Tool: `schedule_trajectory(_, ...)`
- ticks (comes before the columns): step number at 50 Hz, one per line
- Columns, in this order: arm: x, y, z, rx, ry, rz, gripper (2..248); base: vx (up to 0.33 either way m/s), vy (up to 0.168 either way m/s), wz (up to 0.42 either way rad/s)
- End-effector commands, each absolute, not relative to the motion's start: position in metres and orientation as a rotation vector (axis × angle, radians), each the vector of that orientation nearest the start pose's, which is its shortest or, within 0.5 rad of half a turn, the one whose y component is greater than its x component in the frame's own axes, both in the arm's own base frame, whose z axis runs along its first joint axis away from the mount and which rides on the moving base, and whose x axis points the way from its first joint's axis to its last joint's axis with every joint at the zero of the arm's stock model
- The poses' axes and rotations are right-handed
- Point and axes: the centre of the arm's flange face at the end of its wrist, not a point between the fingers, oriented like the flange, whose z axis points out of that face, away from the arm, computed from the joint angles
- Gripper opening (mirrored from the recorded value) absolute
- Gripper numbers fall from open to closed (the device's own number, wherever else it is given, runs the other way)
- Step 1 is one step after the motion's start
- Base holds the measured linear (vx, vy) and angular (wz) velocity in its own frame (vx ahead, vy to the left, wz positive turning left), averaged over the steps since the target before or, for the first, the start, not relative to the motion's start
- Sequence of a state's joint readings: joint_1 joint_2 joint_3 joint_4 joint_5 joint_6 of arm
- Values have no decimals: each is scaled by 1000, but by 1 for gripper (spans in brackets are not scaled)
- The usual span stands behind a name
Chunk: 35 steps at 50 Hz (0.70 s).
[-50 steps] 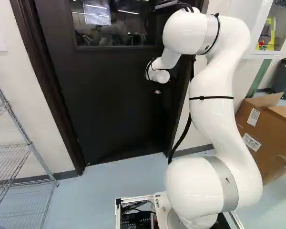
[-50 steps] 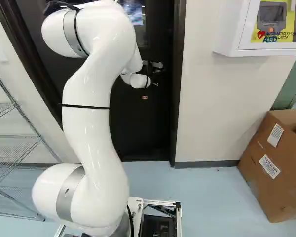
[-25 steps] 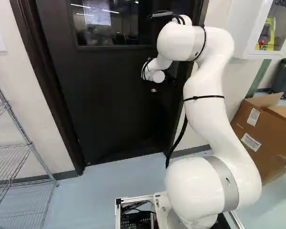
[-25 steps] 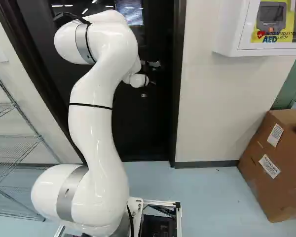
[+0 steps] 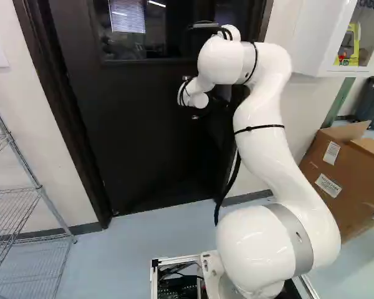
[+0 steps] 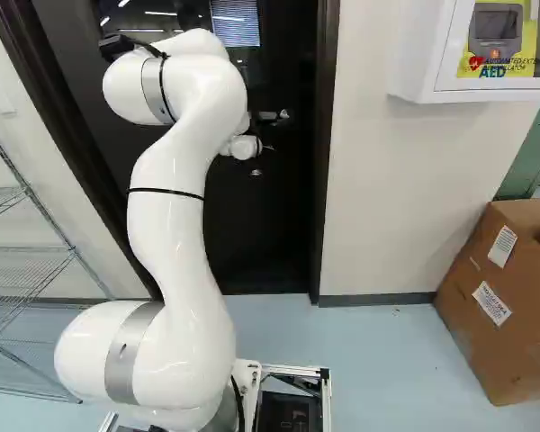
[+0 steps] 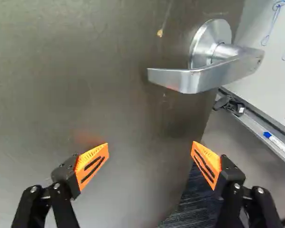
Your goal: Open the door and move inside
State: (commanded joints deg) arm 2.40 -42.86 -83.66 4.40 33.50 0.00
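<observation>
The dark door (image 5: 143, 124) stands ajar in the left base view, swung away from me, with a gap at its right edge. In the wrist view, its silver lever handle (image 7: 199, 78) lies ahead of my gripper (image 7: 150, 145), apart from the fingers. Both fingers stand wide open, with bare door (image 7: 109, 71) before them and nothing between. A small round lock (image 6: 255, 173) shows on the door in the right base view. The arm's wrist (image 5: 201, 100) is close to the door and hides the gripper in the base views.
Wire shelving (image 5: 25, 199) stands left of the door. To its right are the door frame (image 6: 324, 180), a wall cabinet (image 6: 486, 54) and a cardboard box (image 6: 504, 297). Past the door's edge, a whiteboard (image 7: 275, 66) has a tray with a marker (image 7: 280, 145).
The door has swung further away, its lock shifting left in both base views. The arm has reached forward and left with it, its upper part lowering. The base has not moved.
</observation>
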Motion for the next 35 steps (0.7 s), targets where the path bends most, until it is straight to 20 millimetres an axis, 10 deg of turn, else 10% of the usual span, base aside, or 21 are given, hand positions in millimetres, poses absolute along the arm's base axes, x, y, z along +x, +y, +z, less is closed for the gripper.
schedule_trajectory(35, 746, 90, 399, -2436, -141, -1861, 247, 0, 0, 0)
